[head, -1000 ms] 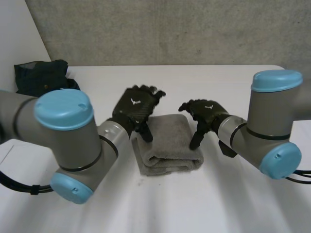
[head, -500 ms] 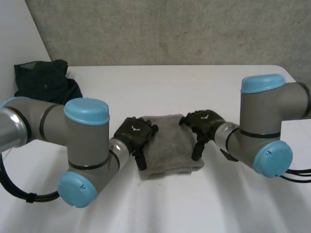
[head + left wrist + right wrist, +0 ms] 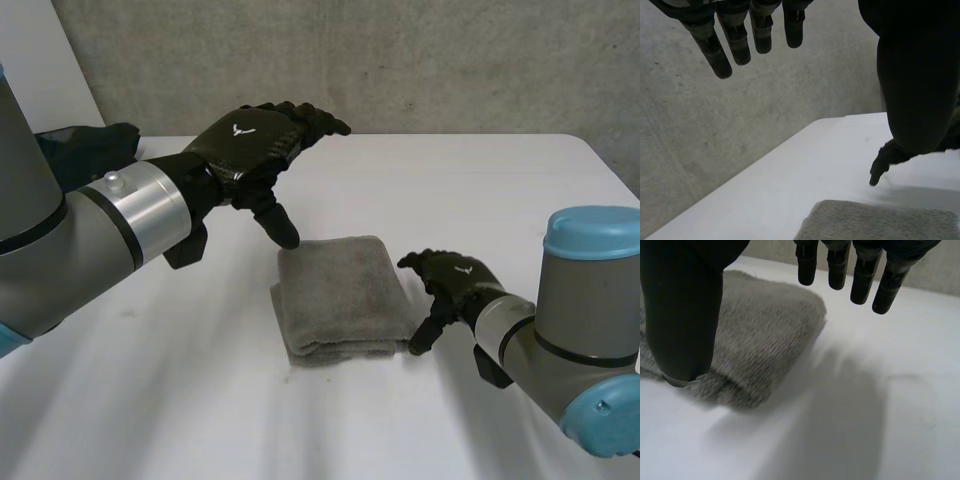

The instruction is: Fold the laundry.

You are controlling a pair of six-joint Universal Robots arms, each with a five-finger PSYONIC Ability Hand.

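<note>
Closest to us, our right hand [image 3: 455, 285] sits low just beside the right edge of the folded grey towel [image 3: 345, 295]. Its fingers [image 3: 860, 270] are loosely extended and grip nothing, and its thumb points down near the towel's near right corner. The towel lies flat in the middle of the white table [image 3: 500, 190], folded into a compact block. Past it, our left hand [image 3: 255, 150] hovers above the towel's far left corner, fingers [image 3: 735, 35] spread straight and empty. A dark garment [image 3: 85, 150] lies bunched at the table's far left corner.
</note>
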